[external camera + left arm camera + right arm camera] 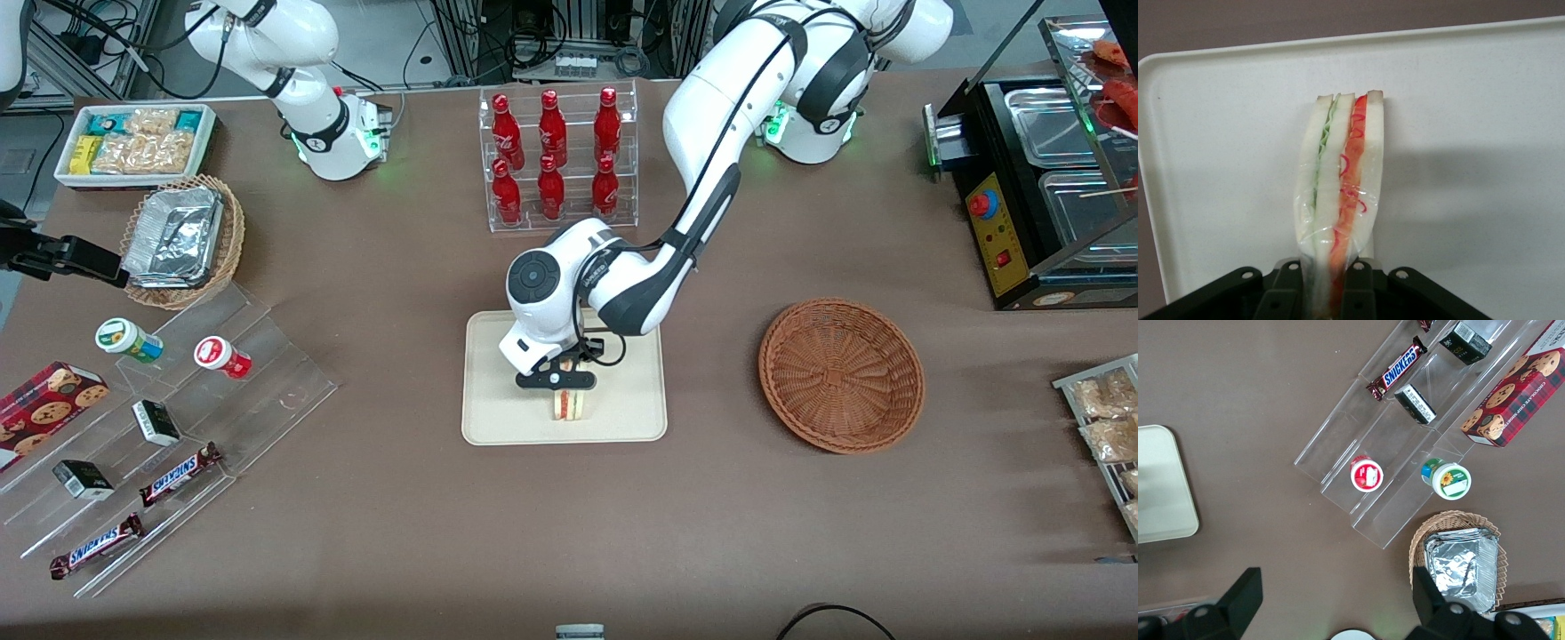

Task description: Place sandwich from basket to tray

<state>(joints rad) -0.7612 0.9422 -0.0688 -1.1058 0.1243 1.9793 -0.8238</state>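
On the tray (498,418), the gripper's (564,382) fingers pinch the sandwich (566,405), the basket (840,374) nearby.

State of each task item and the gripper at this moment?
sandwich: wrapped, upright, over the tray, held between the fingers.
tray: flat on table under the sandwich.
basket: empty, toward the working arm's end.
gripper: shut on sandwich above the tray.

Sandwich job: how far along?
Done: the basket holds nothing; the sandwich is over the tray. In hand: the hand is shut on the sandwich above the tray; contact with the tray can't be confirmed. Left: release and lift away.
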